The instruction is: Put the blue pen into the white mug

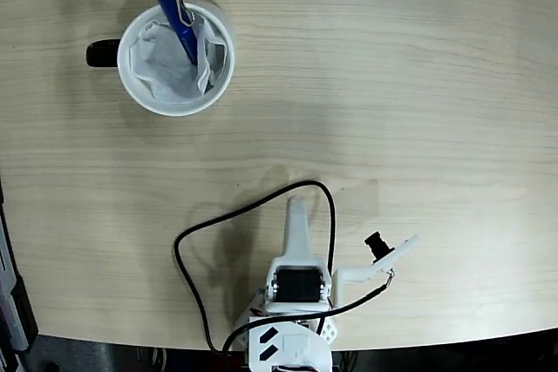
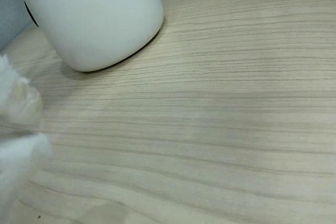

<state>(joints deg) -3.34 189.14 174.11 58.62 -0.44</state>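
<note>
Already the blue pen (image 1: 177, 15) stands tilted inside the white mug (image 1: 139, 84).

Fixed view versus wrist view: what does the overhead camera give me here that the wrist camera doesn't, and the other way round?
Only the fixed view shows the blue pen standing tilted inside the white mug, its clip end over the rim, plus the crumpled paper lining, the black handle, the arm and its black cable. Only the wrist view shows the mug's outer wall meeting the table, with blurred white gripper parts at the left edge. Both share the mug and the wooden table.
</note>
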